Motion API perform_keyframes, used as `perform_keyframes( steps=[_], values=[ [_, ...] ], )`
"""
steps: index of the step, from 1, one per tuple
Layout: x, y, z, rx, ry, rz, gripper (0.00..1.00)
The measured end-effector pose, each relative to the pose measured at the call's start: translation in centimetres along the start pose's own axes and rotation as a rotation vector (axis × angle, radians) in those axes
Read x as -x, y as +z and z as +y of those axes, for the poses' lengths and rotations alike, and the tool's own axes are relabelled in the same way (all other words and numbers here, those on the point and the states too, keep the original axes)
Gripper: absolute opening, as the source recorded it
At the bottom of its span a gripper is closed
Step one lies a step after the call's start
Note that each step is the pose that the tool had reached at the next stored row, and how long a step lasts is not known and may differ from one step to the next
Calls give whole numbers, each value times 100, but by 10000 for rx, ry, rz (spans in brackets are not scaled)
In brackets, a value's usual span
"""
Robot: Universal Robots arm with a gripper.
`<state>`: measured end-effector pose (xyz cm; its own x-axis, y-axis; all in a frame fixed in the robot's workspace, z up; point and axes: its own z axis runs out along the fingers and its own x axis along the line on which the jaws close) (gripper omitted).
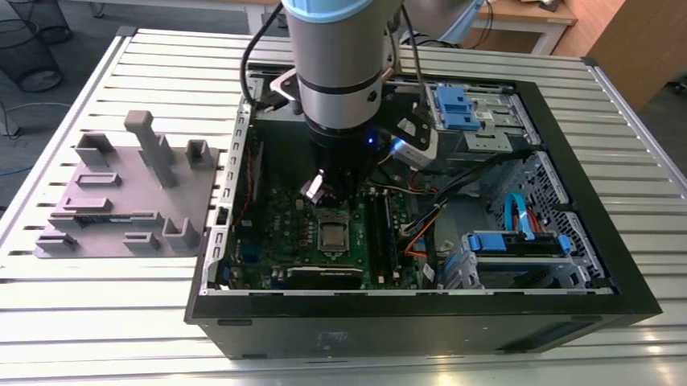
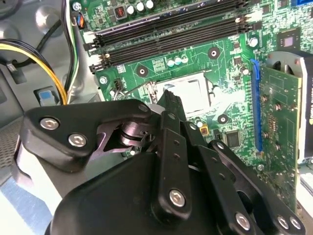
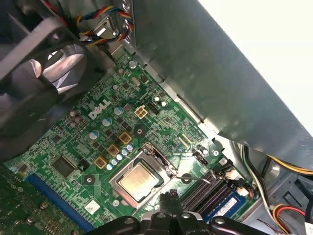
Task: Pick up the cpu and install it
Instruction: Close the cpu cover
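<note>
I've got the arm reaching down into the open computer case [image 1: 601, 305], the gripper [image 1: 318, 190] hanging just above the motherboard [image 1: 281, 225]. The cpu [image 3: 140, 180] sits flat in its socket [image 3: 128, 192] — at about six o'clock from the gripper in the exterior view, where it shows at [image 1: 334, 235]. The fingers [image 2: 172, 110] look drawn together on nothing. The grey parts tray [image 1: 118, 201] lies outside the case, at nine o'clock.
</note>
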<state>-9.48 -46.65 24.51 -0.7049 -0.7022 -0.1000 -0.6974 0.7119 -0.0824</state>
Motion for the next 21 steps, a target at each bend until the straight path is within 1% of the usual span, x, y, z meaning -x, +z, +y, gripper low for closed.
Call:
perform_keyframes(
  steps=[7,10,15,19,21],
  values=[
    [17,-165,-14,0,21,-2,11],
    [17,-172,-13,0,22,-6,11],
    [-23,-179,14,-37,21,-39,11],
    [-76,-173,-6,-42,20,-38,11],
    [-79,-173,-8,-44,21,-35,11]
  ],
)
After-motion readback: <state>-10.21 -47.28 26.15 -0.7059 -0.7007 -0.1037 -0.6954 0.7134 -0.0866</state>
